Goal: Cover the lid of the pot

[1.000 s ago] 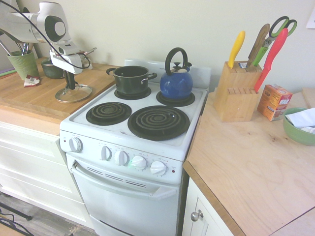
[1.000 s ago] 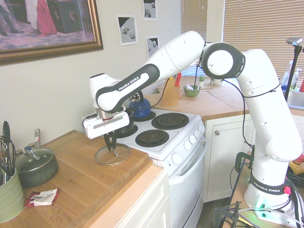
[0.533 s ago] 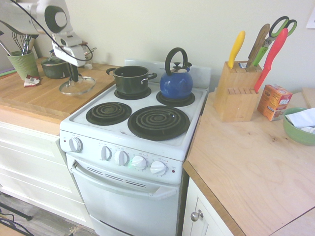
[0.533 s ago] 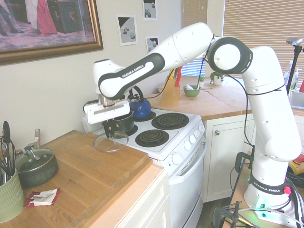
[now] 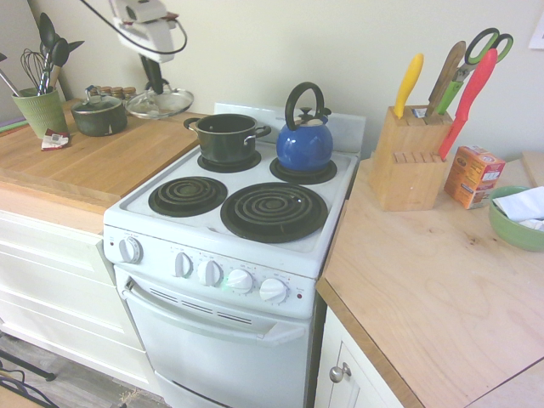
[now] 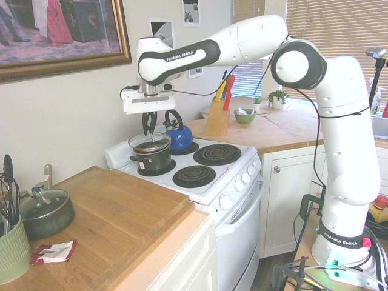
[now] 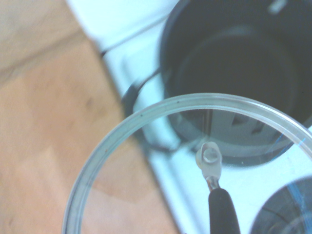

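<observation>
The round glass lid (image 5: 160, 103) hangs in the air by its black loop handle, with my gripper (image 5: 155, 85) shut on that handle. In the first exterior view it is high over the wooden counter's back edge, left of the dark pot (image 5: 225, 136). The second exterior view shows the gripper (image 6: 148, 130) and the lid (image 6: 150, 143) just above the pot (image 6: 151, 159), which stands uncovered on the rear burner. In the wrist view the lid's rim (image 7: 146, 117) overlaps only part of the pot's mouth (image 7: 234, 63).
A blue kettle (image 5: 304, 140) stands on the burner beside the pot. A lidded dark saucepan (image 5: 98, 115) and a green utensil cup (image 5: 38, 109) sit on the left counter. A knife block (image 5: 410, 153), orange box (image 5: 473, 176) and green bowl (image 5: 517, 217) stand on the right.
The lid has been lifted off the wooden counter. The gripper has carried it upward and toward the stove, close to the pot.
</observation>
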Robot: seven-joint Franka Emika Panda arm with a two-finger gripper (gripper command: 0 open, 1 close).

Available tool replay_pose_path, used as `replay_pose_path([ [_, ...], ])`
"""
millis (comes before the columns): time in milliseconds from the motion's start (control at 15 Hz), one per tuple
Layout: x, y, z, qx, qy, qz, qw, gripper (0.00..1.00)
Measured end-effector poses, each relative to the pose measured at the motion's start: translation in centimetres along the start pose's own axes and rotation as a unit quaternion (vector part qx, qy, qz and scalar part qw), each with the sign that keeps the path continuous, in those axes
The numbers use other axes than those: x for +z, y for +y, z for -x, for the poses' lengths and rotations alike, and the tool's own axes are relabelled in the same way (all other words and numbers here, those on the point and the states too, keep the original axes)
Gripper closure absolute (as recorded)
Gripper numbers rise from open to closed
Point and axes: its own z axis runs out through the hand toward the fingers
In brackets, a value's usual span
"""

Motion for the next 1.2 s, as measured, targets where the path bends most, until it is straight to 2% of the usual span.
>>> replay_pose_path([
  [600,5.5,-5.5,-7.5,0.06,0.03,0.014,0.998,1.0],
  [1200,9.2,-7.7,-9.6,0.076,0.042,0.017,0.996,1.0],
])
